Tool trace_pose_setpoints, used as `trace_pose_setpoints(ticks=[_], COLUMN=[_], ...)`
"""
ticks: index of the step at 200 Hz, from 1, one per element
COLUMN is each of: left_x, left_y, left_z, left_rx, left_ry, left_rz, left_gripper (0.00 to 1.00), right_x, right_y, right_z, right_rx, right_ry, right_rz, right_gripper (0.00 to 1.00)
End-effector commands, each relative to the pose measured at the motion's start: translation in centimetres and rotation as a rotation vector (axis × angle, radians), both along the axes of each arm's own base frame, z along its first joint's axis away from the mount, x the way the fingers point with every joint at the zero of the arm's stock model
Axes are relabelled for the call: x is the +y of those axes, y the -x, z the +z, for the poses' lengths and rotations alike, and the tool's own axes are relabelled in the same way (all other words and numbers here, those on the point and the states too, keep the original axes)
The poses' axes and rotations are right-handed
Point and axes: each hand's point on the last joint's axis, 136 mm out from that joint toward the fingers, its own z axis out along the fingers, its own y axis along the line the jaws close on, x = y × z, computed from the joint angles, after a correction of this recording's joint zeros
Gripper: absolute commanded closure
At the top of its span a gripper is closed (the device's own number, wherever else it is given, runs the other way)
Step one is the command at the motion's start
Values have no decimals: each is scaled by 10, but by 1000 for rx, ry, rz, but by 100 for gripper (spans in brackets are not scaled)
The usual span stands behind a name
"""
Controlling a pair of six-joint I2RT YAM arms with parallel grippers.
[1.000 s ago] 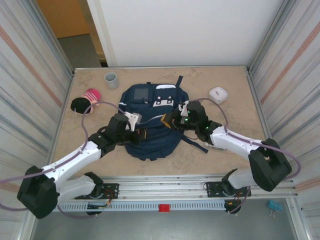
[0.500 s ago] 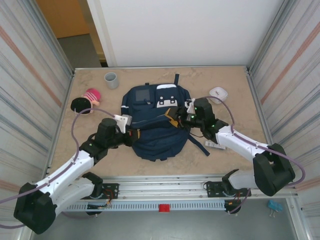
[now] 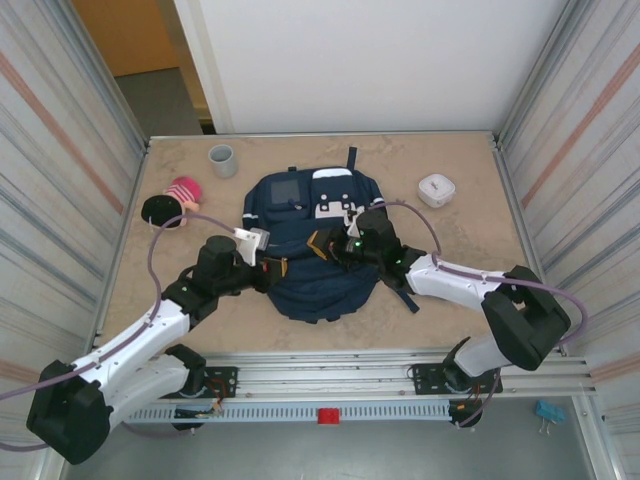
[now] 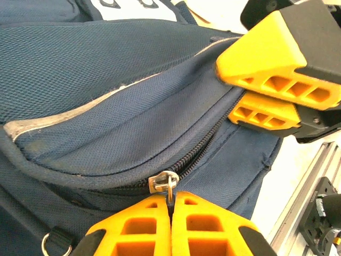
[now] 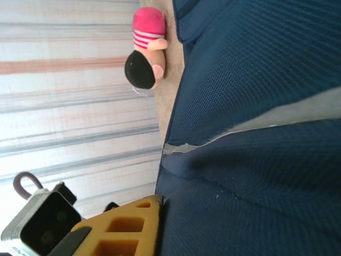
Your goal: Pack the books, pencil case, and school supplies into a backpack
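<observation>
The backpack (image 3: 310, 250) lies mid-desk (image 3: 460, 160). Our left end effector (image 4: 171, 205) pinches its zipper pull (image 4: 164, 182), and our right end effector (image 4: 228, 90) is clamped on fabric beside the zip. If we tug off-line, the pull could slip free, or the bag could drag.

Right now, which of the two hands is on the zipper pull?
The left hand, shut on the metal zipper pull; the right hand instead pinches the backpack fabric further along the zipper.
</observation>
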Motion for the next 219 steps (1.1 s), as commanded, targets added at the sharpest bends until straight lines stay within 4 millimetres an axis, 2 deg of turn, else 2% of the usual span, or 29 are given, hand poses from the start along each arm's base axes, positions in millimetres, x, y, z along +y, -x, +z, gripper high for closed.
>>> trace_pose_setpoints(ticks=[1,41,71,85,98,104,113,129,160,170,178,183,194,219], left_x=[3,27,27,19,10,7,2,-4,-5,-2,2,6,20,44], left_y=[-9,-14,-17,-18,-18,-19,-19,-18,-15,-15,-16,-18,-24,-37], left_z=[20,1,2,7,16,19,23,29,33,31,30,28,23,14], left_rx=[-55,-16,-43,-55,-69,-74,-82,-93,-100,-97,-94,-90,-83,-68], left_ry=[-15,-68,-73,-41,3,18,39,61,67,55,38,18,-36,-103], left_rz=[37,105,91,60,20,7,-13,-39,-50,-38,-15,11,89,187], left_gripper=[100,100,100,100,100,100,100,100,100,100,100,100,100,99], right_x=[-3,-34,-45,-42,-35,-31,-23,-10,13,15,14,14,13,12], right_y=[-11,-10,-17,-18,-16,-15,-12,-8,-7,-7,-8,-8,-7,-2], right_z=[16,27,39,41,39,38,34,28,16,13,14,14,17,30], right_rx=[-48,-51,-71,-69,-64,-62,-54,-43,-28,-29,-39,-43,-58,-95], right_ry=[-25,28,17,8,5,6,8,-1,-5,2,9,14,23,17], right_rz=[-7,101,64,41,22,12,4,-13,-2,-3,-12,-12,2,95], right_gripper=[97,100,97,85,62,55,51,50,55,63,75,82,92,99])
